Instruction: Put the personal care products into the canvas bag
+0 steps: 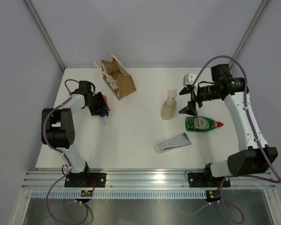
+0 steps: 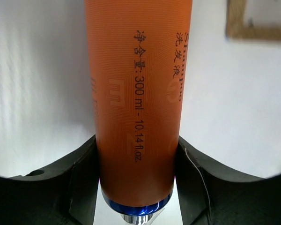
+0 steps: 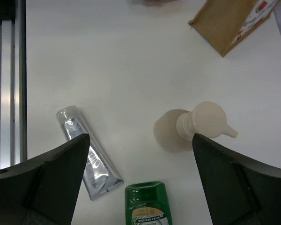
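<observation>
- Left wrist view: my left gripper [image 2: 136,157] has its jaws set against both flanks of the orange bottle [image 2: 136,93], low on the body near the blue collar and clear cap. I count that as a grip. Clamping across the round body should stop it rolling or swinging on the way over.
- The bottle is matte orange, with dark print running along its length. I cannot tell whether it is clear of the table [image 1: 131,136].
- From above, that grip sits at the left of the table, just beside the canvas bag [image 1: 119,79], whose mouth gapes open, so I judge the carry will be short.
- My right gripper [image 3: 140,140] is spread wide and empty over the upright beige pump bottle [image 3: 196,124], probably staged for a later pick.
- The green red-capped squeeze bottle [image 1: 202,123] and silver-grey flat tube [image 1: 173,142] lie flat nearby, well apart from the bag.
</observation>
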You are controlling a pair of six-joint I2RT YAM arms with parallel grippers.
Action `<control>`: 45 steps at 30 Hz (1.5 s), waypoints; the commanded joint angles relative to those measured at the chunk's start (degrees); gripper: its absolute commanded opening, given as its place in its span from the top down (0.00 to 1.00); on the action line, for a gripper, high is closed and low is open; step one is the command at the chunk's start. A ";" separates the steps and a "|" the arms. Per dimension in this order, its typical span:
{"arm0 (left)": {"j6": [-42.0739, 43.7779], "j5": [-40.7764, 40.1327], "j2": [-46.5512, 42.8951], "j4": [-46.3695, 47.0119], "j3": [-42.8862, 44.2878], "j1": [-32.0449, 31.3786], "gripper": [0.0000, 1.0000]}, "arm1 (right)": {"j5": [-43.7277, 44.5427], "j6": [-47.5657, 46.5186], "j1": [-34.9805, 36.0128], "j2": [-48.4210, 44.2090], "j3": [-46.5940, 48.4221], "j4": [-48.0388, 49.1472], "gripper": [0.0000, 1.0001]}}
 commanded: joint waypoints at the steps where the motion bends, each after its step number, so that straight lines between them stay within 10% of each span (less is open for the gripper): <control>1: 1.59 14.07 -11.67 0.16 -5.28 -0.10 1.00 | -1.02 -15.71 3.65 0.11 2.31 -7.84 0.01; 10: -2.72 37.89 -25.65 -4.41 -15.50 -1.41 1.00 | 2.41 -38.73 15.69 2.04 -2.79 -7.95 0.01; 25: -8.52 47.67 -40.78 -7.05 -19.11 -17.41 1.00 | 11.89 -27.08 39.15 3.35 -16.59 40.55 0.01; 36: -10.54 48.90 -42.80 -5.21 -19.02 -20.75 1.00 | 19.01 -26.55 45.67 5.73 -21.69 47.16 0.01; 45: -8.87 47.86 -43.06 -8.02 -18.14 -20.84 0.89 | 20.69 -21.01 46.55 7.23 -19.05 45.51 0.63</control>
